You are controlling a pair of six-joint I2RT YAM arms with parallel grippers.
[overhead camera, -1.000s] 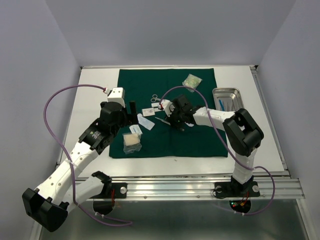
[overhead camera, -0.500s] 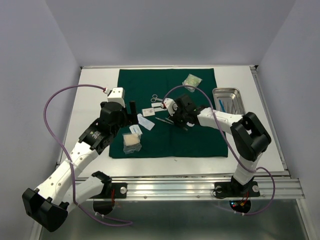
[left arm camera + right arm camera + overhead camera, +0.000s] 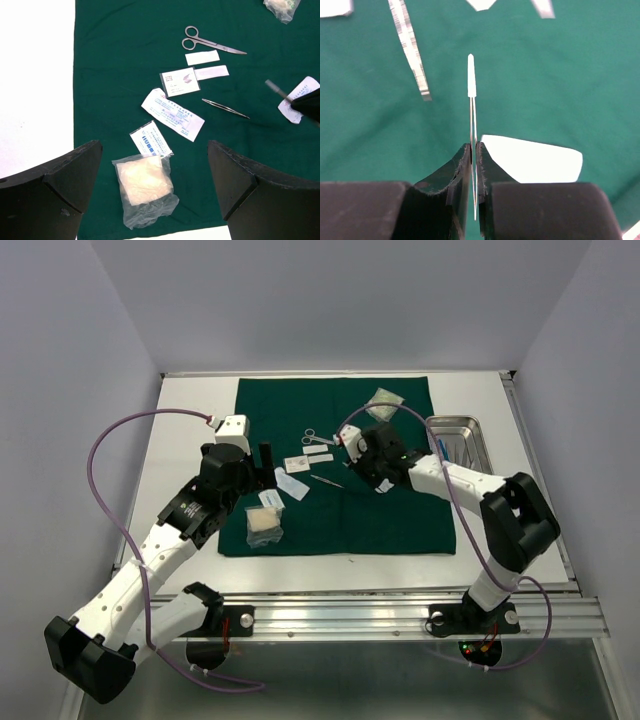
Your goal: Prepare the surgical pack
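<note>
Drape (image 3: 300, 400) on white table (image 3: 190, 410), pale walls (image 3: 350, 300); right hand (image 3: 474, 150) clamps thin instrument (image 3: 471, 75), left hand (image 3: 155, 155) apart.

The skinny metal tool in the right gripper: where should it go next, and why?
Probably carry it right, to the small rectangular steel tray. The right gripper is shut on the thin white-tipped metal tool over the dark green cloth, and that tray lies close by.

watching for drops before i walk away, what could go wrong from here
The right pincer pinches the thin instrument on a narrow contact, with a long length sticking out ahead, so it may pivot or slip onto the green drape. That protruding tip could also catch the steel tray rim if carried there low.
</note>
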